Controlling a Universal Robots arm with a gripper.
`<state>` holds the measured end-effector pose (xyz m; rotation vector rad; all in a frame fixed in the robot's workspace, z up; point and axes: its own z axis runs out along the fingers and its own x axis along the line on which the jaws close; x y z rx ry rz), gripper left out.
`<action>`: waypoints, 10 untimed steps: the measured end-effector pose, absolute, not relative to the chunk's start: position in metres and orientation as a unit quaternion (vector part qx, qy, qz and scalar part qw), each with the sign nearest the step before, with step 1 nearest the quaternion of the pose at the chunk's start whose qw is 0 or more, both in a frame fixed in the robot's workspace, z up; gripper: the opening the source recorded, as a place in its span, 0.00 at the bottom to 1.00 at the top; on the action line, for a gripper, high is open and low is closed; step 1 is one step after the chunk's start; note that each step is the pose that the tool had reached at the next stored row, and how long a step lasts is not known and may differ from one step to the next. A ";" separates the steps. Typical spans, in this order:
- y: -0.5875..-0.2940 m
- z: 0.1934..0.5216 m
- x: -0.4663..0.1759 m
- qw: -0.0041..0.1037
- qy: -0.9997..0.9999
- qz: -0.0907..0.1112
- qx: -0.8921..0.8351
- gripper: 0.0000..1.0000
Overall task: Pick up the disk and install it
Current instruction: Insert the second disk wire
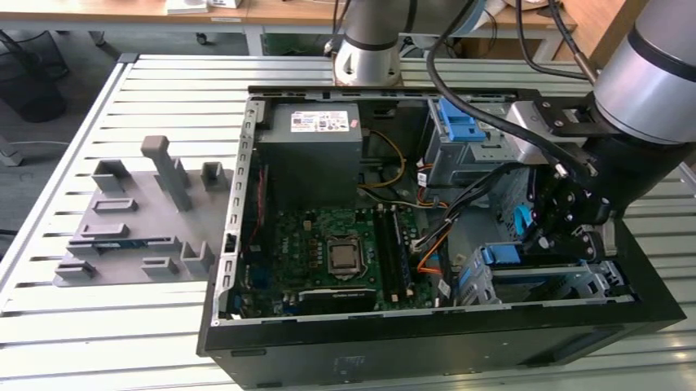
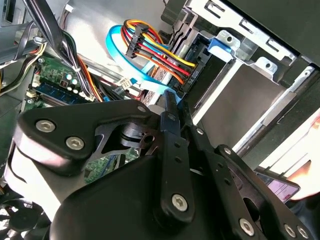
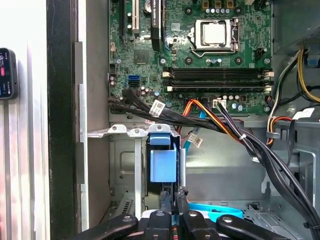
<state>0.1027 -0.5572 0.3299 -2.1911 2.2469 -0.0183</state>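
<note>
On the slatted white metal tabletop (image 1: pixel 163 326) lies the open black computer case (image 1: pixel 435 342); the black pincer (image 3: pixel 172 200), clenched on something thin, reaches down into its grey metal drive cage (image 3: pixel 125 165) beside the blue plastic latch (image 3: pixel 163 162).

An open black computer case (image 1: pixel 435 342) lay on the slatted white counter (image 1: pixel 65 326). Inside it sat a green motherboard (image 1: pixel 326 257) with a bare processor in its socket (image 1: pixel 344 254) — seen too in the first wrist view (image 3: pixel 215 34). A grey power-supply box (image 1: pixel 315 130) filled the far corner, with a bundle of coloured cables (image 2: pixel 155 50) nearby. A grey moulded holder (image 1: pixel 142 216) rested on the counter at the exterior view's left — right beside the case.
</note>
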 end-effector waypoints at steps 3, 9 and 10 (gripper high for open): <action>-0.558 0.329 0.103 0.001 0.716 -0.006 -0.698 0.16; -0.558 0.328 0.103 0.002 0.716 -0.006 -0.698 0.16; -0.558 0.328 0.103 0.002 0.716 -0.006 -0.698 0.17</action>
